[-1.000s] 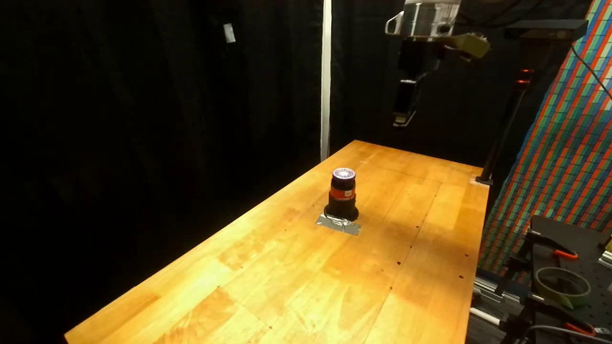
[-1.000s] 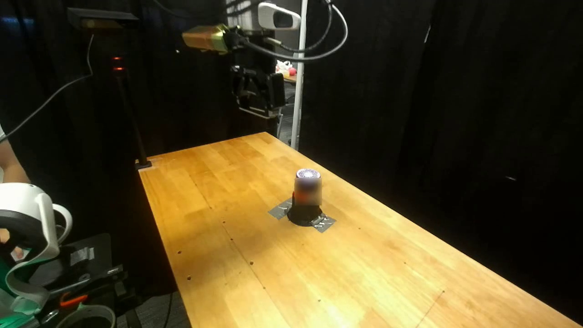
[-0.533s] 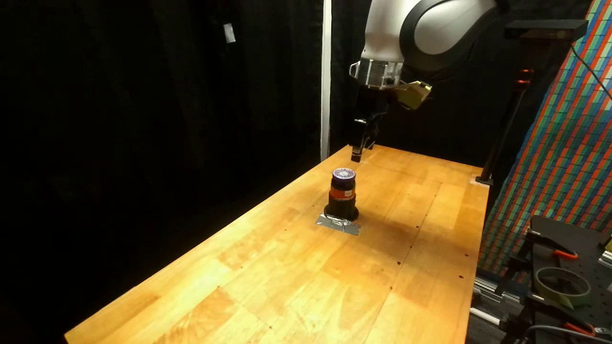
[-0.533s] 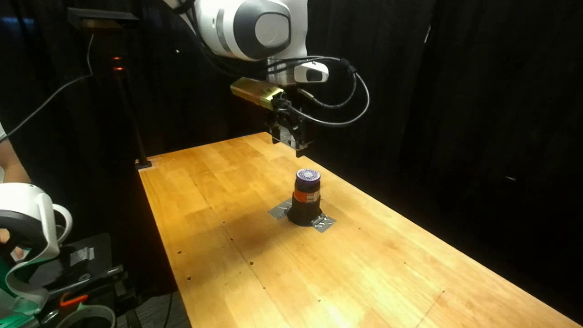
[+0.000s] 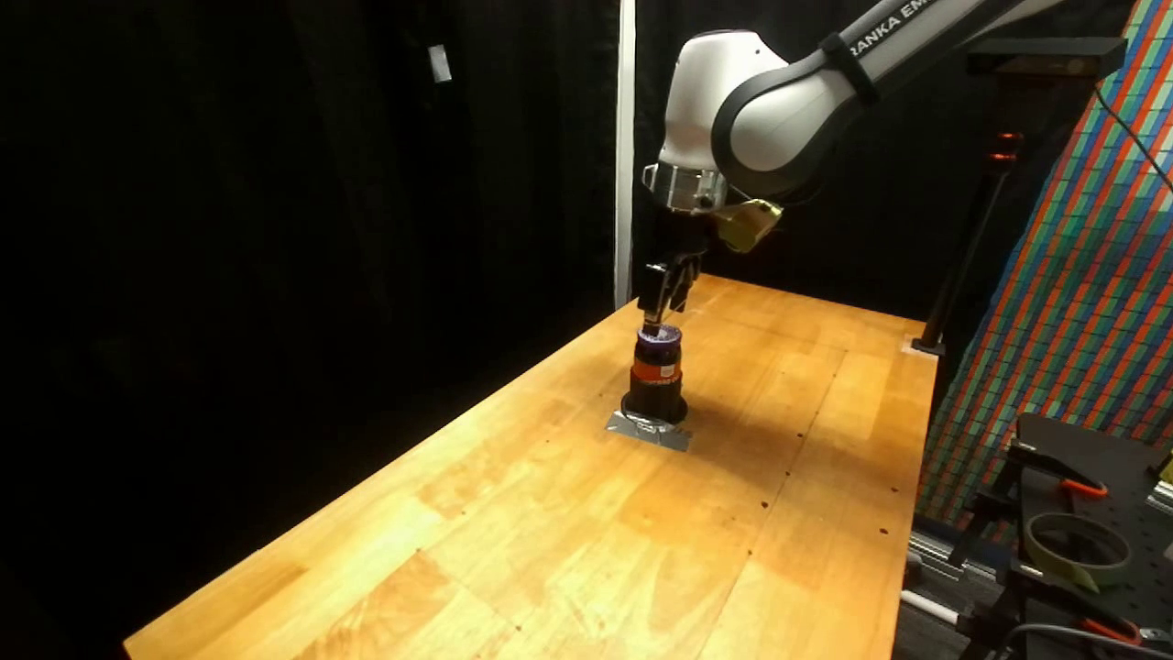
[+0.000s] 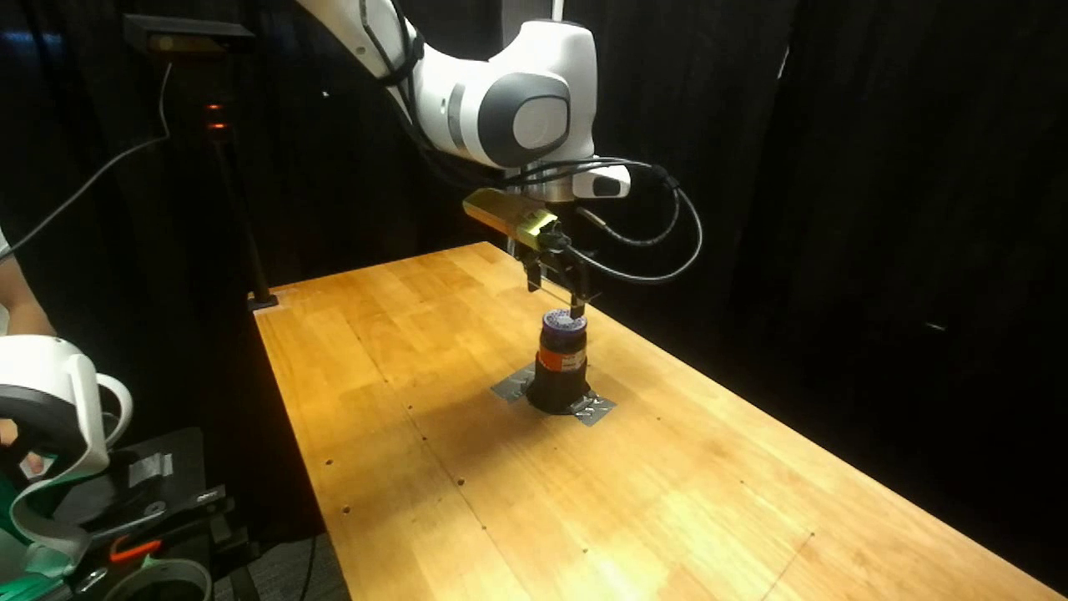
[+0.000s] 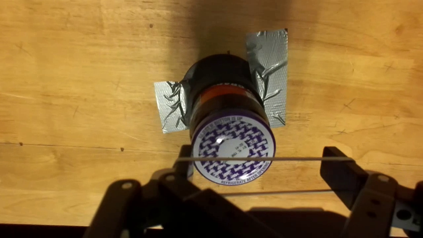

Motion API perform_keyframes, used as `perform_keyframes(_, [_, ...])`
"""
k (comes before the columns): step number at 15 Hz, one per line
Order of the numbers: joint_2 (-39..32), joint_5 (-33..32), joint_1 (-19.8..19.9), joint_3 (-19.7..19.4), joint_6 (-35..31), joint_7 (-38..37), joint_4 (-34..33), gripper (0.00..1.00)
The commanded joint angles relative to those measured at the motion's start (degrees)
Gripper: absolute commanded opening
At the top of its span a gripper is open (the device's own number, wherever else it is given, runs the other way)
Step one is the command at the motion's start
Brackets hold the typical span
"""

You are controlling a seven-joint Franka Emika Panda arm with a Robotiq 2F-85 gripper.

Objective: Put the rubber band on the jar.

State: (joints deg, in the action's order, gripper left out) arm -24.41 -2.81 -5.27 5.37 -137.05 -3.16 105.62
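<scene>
Atop a long, honey-coloured wooden table point(image 5: 568, 532), in an exterior view, a short, cylindrical, dark brown jar point(image 5: 658, 360) with an orange-red label point(image 5: 652, 372) and a pale, purple-rimmed lid point(image 5: 669, 337) stands upright, its lower part meeting a round black base point(image 5: 654, 401) stuck down with silver duct tape point(image 5: 646, 431). Over it stretches a white and grey robot arm point(image 5: 710, 101), and the black two-fingered claw point(image 5: 665, 318) at its end hangs by the lid, one fingertip point(image 5: 652, 326) overlapping the lid from where I stand. Black curtains point(image 5: 321, 275) hang behind. In an exterior view I also make out a gold-coloured box point(image 6: 505, 215) just above the claw, a looped grey cable point(image 6: 702, 234), and someone's bare forearm point(image 6: 23, 309) beyond a white, rounded plastic device point(image 6: 37, 367). In the wrist view I look down past the claw: it is spread wide, its fingers point(image 7: 342, 175) well apart, and a thin tan rubber band point(image 7: 297, 159) is stretched between them in two strands. One strand crosses over the lid, where small print reads "REFRIGERATE AFTER OPENING"; the lower strand passes just beside the rim. One finger is just beside the lid's edge, the other well clear of it. Whether band or finger touches the jar, I cannot tell.
</scene>
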Motion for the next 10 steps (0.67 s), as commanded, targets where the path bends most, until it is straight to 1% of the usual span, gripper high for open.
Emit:
perform_keyframes(1, [-3.57, 0.21, -0.31, -0.69, -2.83, 1.17, -3.91, 1.0])
perform_keyframes(10, [-8.47, -0.05, -0.32, -1.82, -6.04, 1.09, -6.86, 1.0])
